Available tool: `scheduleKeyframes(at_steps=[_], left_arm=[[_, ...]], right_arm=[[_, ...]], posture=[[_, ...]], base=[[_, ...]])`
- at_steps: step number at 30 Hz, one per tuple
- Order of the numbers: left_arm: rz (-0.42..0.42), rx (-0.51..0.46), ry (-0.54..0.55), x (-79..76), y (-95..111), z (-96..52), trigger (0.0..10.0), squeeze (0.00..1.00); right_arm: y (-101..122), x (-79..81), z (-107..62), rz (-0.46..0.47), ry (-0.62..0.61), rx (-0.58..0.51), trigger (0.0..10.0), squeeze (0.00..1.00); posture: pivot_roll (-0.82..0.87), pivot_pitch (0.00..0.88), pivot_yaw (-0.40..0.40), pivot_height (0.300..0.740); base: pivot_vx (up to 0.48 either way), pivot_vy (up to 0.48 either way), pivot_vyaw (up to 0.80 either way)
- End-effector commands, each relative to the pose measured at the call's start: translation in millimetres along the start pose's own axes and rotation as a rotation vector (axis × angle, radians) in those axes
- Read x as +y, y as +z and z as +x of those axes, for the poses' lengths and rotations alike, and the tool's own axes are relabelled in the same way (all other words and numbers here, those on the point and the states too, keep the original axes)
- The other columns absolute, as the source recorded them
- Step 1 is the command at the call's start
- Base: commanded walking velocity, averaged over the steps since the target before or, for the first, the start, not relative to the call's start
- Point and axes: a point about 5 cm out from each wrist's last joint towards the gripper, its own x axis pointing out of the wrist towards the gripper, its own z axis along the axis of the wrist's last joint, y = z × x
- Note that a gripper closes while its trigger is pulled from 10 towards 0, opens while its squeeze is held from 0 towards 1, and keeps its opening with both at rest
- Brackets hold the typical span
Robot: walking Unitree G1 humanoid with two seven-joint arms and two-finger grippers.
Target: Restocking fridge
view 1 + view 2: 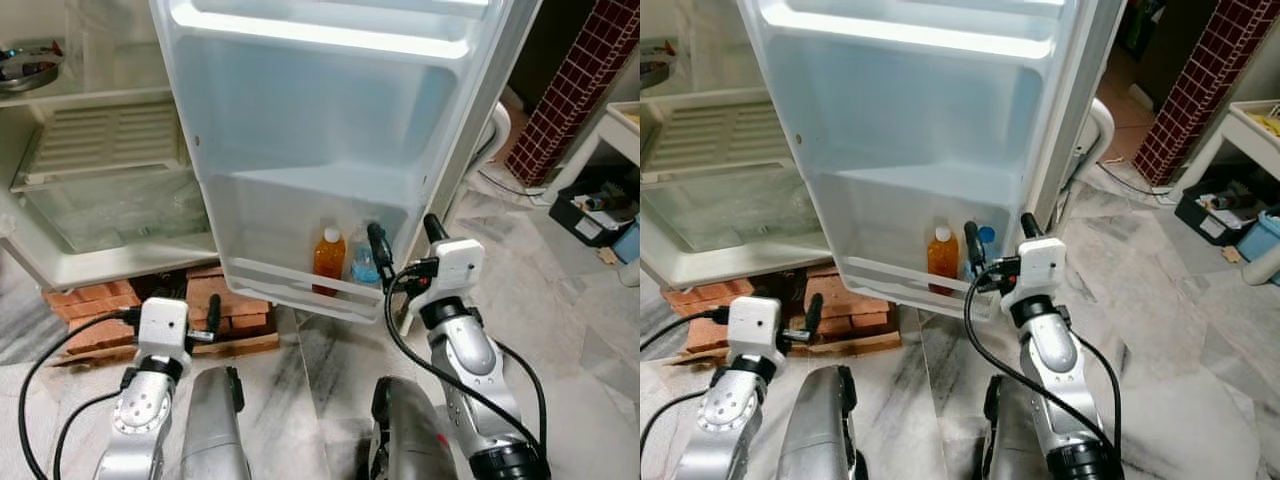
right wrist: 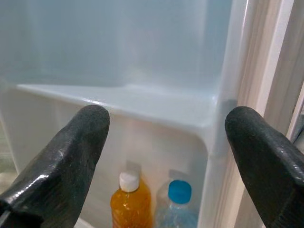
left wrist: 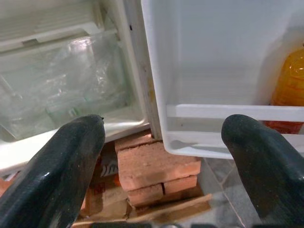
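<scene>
The fridge door [image 1: 320, 110] stands wide open. On its bottom door shelf [image 1: 290, 283] an orange juice bottle [image 1: 329, 255] with a white cap stands beside a blue-capped water bottle [image 1: 364, 262]. My right gripper [image 1: 404, 232] is open and holds nothing. It is raised just in front of the water bottle, at the door's right edge. In the right wrist view the juice bottle [image 2: 130, 202] and the water bottle [image 2: 176, 204] sit low between the fingers. My left gripper [image 3: 164, 128] is open and holds nothing, low in front of the bricks [image 3: 154, 164] under the fridge.
Inside the fridge are a clear crisper drawer [image 1: 110, 215] and a metal bowl [image 1: 25, 65] on an upper shelf. Bricks and a wooden pallet [image 1: 100, 300] prop up the fridge. To the right are a brick-tiled pillar [image 1: 570, 80], a white table [image 1: 615, 130] and a black crate [image 1: 590, 210].
</scene>
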Motion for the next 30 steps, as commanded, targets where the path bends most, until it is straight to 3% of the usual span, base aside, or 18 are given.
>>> scheduleKeyframes(at_steps=[1,8,16,30], left_arm=[[0.008,-0.026,0.009,2.6,6.3,5.6,10.0,0.0],[0.013,-0.045,-0.004,3.5,9.0,7.3,10.0,0.0],[0.008,-0.032,-0.019,-4.8,5.7,8.8,10.0,0.0],[0.004,-0.022,-0.031,-8.8,3.3,11.0,10.0,0.0]], right_arm=[[3.0,-5.4,-0.5,-0.005,-0.009,-0.003,10.0,0.0],[7.5,-7.5,0.7,-0.006,-0.007,-0.003,10.0,0.0],[-2.0,-9.8,-6.9,-0.015,-0.009,0.039,10.0,0.0],[-11.3,-13.0,-17.3,-0.039,-0.007,0.085,10.0,0.0]], posture=[[0.06,0.0,-0.038,0.651],[0.06,0.0,-0.034,0.686],[0.06,0.0,-0.037,0.74],[0.05,0.0,-0.04,0.74]], base=[[0.0,0.0,0.0],[0.0,0.0,0.0],[0.0,0.0,0.0],[0.0,0.0,0.0]])
